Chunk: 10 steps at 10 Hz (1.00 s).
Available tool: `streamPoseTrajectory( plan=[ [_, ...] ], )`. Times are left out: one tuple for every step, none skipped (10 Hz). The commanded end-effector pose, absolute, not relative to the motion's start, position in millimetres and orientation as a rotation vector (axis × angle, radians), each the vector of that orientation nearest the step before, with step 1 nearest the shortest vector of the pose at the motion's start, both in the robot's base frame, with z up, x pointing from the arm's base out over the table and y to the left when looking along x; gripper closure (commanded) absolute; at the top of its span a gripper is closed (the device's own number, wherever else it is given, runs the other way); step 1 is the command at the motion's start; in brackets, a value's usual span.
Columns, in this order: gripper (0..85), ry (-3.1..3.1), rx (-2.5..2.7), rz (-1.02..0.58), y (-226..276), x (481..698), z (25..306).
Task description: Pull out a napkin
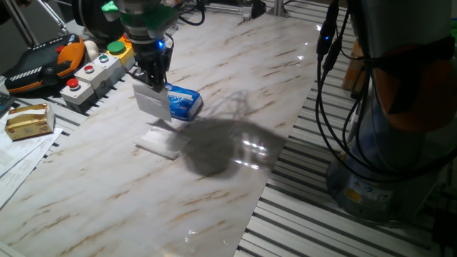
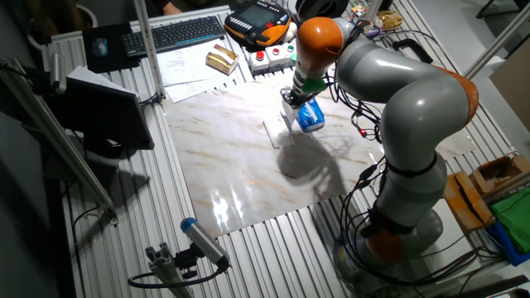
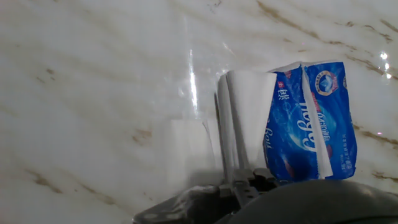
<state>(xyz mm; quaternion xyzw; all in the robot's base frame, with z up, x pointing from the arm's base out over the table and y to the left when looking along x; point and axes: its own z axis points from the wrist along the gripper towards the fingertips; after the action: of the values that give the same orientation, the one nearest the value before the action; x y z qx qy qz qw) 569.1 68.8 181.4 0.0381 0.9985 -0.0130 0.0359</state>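
My gripper (image 1: 153, 83) is shut on a white folded napkin (image 1: 151, 103) and holds it hanging a little above the marble table (image 1: 235, 78). The blue-and-white tissue pack (image 1: 184, 103) lies right beside it, and the napkin's edge is close to the pack's open end. A second white napkin (image 1: 160, 142) lies flat on the table in front of the gripper. In the hand view the held napkin (image 3: 241, 118) hangs between the fingers (image 3: 244, 182), with the pack (image 3: 314, 124) to its right and the flat napkin (image 3: 183, 146) to its left.
A grey button box (image 1: 91, 73), an orange teach pendant (image 1: 43, 61) and a yellow-brown box (image 1: 28, 120) on papers stand at the left beyond the marble. Black cables (image 1: 332, 86) hang at the right edge. The slatted frame (image 1: 307, 214) surrounds the tabletop.
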Motion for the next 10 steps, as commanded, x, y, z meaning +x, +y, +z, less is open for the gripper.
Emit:
streamPoseTrajectory(
  plan=[
    [84.3,3.072,0.113,-0.038,69.2,569.6,180.2],
    [83.3,3.081,0.100,-0.018,69.8,570.6,178.5],
    [72.0,3.078,0.098,-0.020,72.5,570.3,175.9],
    [57.0,3.076,0.104,-0.029,76.0,568.9,173.5],
    [46.3,3.072,0.121,-0.029,79.4,567.1,171.6],
    [41.7,3.067,0.132,-0.030,81.6,565.8,170.7],
    [40.3,3.065,0.137,-0.030,81.7,565.5,170.8],
    [40.3,3.063,0.139,-0.030,80.6,565.9,171.7],
    [40.3,3.063,0.137,-0.030,77.7,567.0,173.7],
    [40.0,3.071,0.125,-0.033,72.6,568.7,175.6]
  ],
)
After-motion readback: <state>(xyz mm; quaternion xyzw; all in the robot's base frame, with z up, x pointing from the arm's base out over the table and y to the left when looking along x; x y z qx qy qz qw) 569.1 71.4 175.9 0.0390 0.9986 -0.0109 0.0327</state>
